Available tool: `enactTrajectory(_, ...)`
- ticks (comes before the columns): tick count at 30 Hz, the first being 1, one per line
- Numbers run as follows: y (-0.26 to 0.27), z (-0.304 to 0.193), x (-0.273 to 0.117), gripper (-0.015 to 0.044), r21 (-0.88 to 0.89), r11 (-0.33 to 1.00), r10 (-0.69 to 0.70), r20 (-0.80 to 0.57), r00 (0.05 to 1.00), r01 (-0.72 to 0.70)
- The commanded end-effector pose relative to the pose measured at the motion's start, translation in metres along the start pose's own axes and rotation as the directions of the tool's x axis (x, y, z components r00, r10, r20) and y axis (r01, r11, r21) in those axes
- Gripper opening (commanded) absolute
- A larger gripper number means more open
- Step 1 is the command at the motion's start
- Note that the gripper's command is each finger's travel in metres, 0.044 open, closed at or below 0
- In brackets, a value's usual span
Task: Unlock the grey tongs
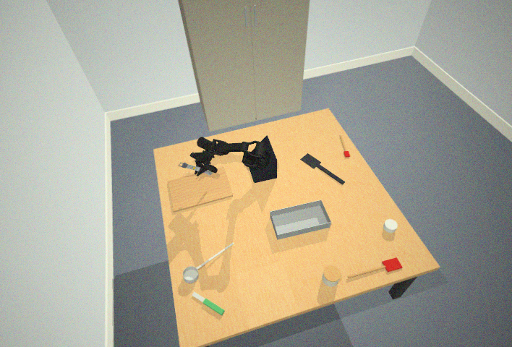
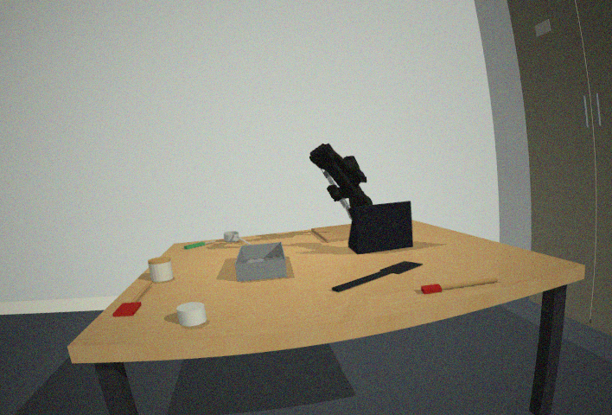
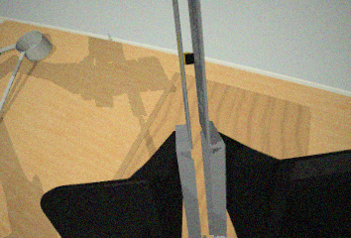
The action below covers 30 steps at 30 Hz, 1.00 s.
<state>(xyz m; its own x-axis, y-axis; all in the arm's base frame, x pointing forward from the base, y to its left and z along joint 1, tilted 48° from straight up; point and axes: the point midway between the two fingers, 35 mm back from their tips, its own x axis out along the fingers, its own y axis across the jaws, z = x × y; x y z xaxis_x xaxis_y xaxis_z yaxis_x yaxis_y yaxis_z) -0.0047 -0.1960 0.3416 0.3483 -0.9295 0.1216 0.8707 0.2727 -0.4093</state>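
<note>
The grey tongs (image 1: 189, 166) (image 2: 344, 201) (image 3: 199, 74) are held up in the air, steeply tilted in the exterior view. Their ring-like hinge end looks higher, the other end lower. Their two arms lie close together, with a small black and yellow piece (image 3: 188, 59) between them. My gripper (image 1: 204, 169) (image 2: 334, 192) (image 3: 191, 134) is shut on the tongs, above the back edge of the wooden board (image 1: 183, 192) (image 2: 320, 234) (image 3: 263, 114). Whether the lock is engaged I cannot tell. The roasting tin (image 1: 304, 232) (image 2: 260, 271) has no tongs across it.
A saucepan-like pot (image 1: 190, 275) (image 2: 231, 236) (image 3: 34, 46) and a green-handled tool (image 1: 213, 306) (image 2: 194, 245) lie beyond the board. A black spatula (image 1: 331, 173) (image 2: 360, 282) lies beyond the arm base (image 1: 266, 165) (image 2: 381, 228). Two jars and two red-headed tools are farther off.
</note>
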Motion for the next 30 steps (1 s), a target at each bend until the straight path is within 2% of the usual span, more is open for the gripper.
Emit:
enactTrajectory(1, 0.002, 0.002, -0.001, -0.0150, -0.009, 1.000, 0.003, 0.006, 1.000, -0.003)
enactTrajectory(20, 0.001, 0.003, -0.001, -0.0150, -0.007, 1.000, 0.002, 0.006, 1.000, -0.002)
enactTrajectory(30, -0.014, 0.005, 0.014, -0.0150, 0.089, 0.995, -0.043, -0.047, 0.998, 0.047)
